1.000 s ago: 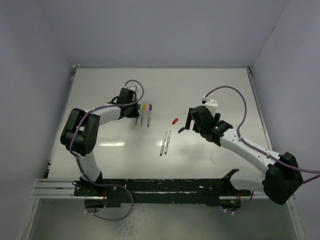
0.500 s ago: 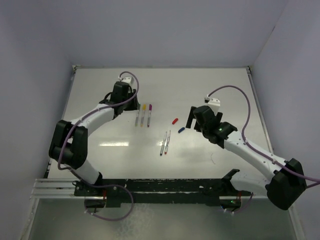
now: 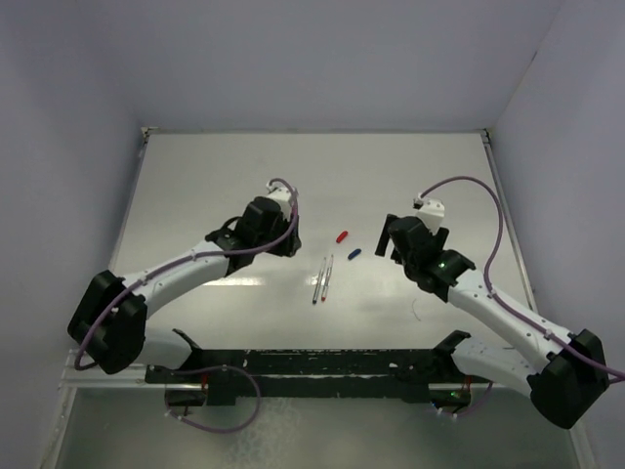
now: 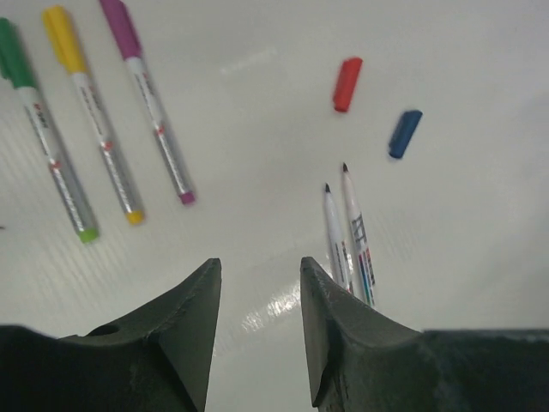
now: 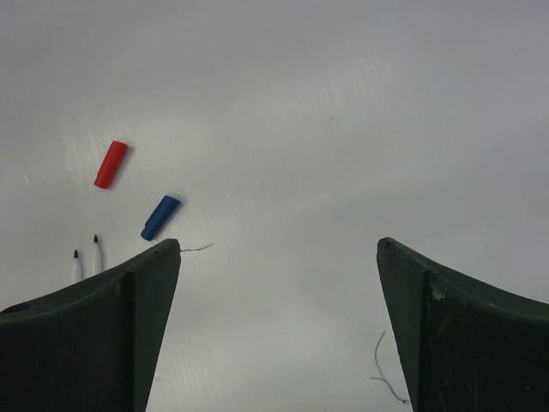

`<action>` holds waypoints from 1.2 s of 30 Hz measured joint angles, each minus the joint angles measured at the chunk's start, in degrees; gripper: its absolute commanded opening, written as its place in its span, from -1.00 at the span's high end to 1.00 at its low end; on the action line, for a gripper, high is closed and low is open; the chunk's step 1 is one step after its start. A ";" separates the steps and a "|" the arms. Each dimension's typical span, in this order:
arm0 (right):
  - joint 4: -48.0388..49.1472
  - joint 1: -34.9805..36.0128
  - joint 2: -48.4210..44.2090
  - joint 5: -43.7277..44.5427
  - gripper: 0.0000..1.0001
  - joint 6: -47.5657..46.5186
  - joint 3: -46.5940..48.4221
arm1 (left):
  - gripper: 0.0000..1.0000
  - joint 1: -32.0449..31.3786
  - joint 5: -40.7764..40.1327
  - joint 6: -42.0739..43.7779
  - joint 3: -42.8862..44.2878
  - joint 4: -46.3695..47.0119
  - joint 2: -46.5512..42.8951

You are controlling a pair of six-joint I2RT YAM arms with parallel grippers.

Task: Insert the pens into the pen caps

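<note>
Two uncapped pens (image 4: 354, 233) lie side by side mid-table, tips pointing away from me, also seen from above (image 3: 323, 278). Just beyond them lie the red cap (image 4: 346, 83) and the blue cap (image 4: 404, 133). Three more pens wear their caps, green (image 4: 13, 53), yellow (image 4: 64, 39) and purple (image 4: 121, 27), in a row at the far left of the left wrist view. My left gripper (image 4: 260, 276) hovers open and empty, left of the uncapped pens. My right gripper (image 5: 279, 245) is wide open and empty, with the blue cap (image 5: 160, 216) by its left finger.
In the top view the left wrist (image 3: 269, 223) hides the three capped pens. The red cap (image 3: 341, 235) and blue cap (image 3: 354, 254) lie between the two arms. A thin thread (image 5: 383, 371) lies on the white table (image 3: 215, 176) near the right finger.
The left arm has swung from the capped pens towards the table's middle, and its jaws have opened. The right arm has drawn back a little to the right, still open.
</note>
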 measured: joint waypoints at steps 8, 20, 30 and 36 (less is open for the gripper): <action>-2.67 -0.44 -1.79 1.95 -0.77 2.25 -1.64 | 0.06 -11.19 -3.39 -1.31 -0.50 -1.53 4.61; -3.72 -0.44 -5.46 3.15 -0.69 3.76 -3.13 | 0.05 -17.00 -8.02 -2.58 4.24 -4.00 15.80; -3.69 -0.46 -3.56 3.06 -0.65 4.17 -3.23 | 0.05 -18.08 -8.15 -2.95 6.47 -4.00 18.60; -3.58 -0.46 -3.10 2.93 -0.63 4.17 -3.23 | 0.05 -18.29 -8.96 -2.97 8.28 -5.20 20.81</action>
